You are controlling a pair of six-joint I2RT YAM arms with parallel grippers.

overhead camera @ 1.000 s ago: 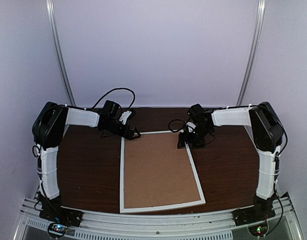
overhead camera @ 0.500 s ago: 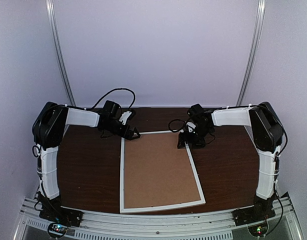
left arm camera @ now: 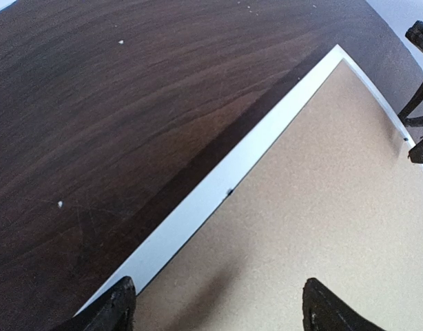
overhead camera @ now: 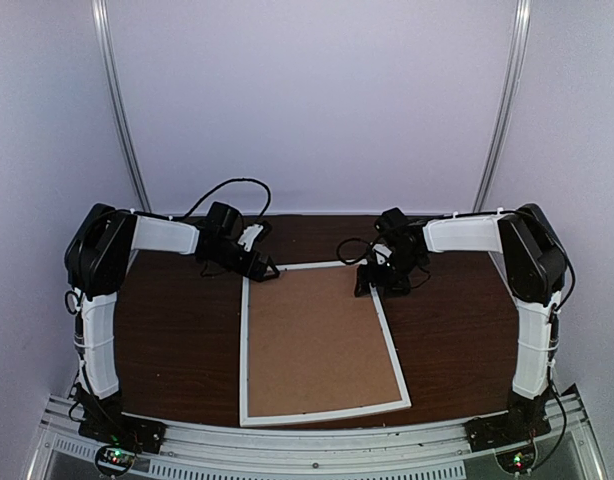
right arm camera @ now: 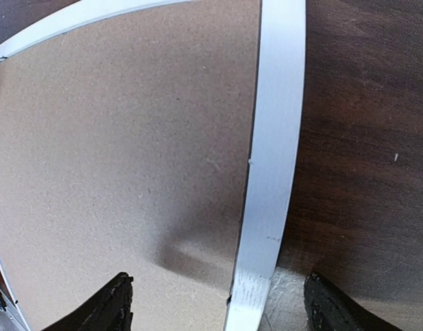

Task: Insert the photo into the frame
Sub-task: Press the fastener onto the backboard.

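View from above: a large white thin-railed rectangular frame point(overhead camera: 244, 350) lies flat on a dark brown wooden table point(overhead camera: 177, 330). A plain brown fibreboard backing panel point(overhead camera: 317, 340) fills its opening.

The photo is not visible anywhere. It may lie beneath the brown panel inside the frame, but I cannot tell.

My left pincer point(left arm camera: 215, 310) hangs low over the frame's far-left corner. Its fingers are spread wide above the far rail and the panel's edge, holding nothing. My right pincer point(right arm camera: 218, 307) hangs over the frame's far-right corner. It is equally wide, straddling the right rail, and also empty.

Risks, as I judge them:
- Pressing down unevenly could tip the panel or push one corner of it below the rail.
- Closing across a rail could drag the light frame across the smooth wood, as nothing pins it.
- The frame's near-right corner sits close to the table's near edge, so a pull toward me might slide it off.

There are broad bare strips of table to the left and right of the frame. Only a narrow band lies beyond the frame's far rail, before the white back wall point(overhead camera: 317, 110).
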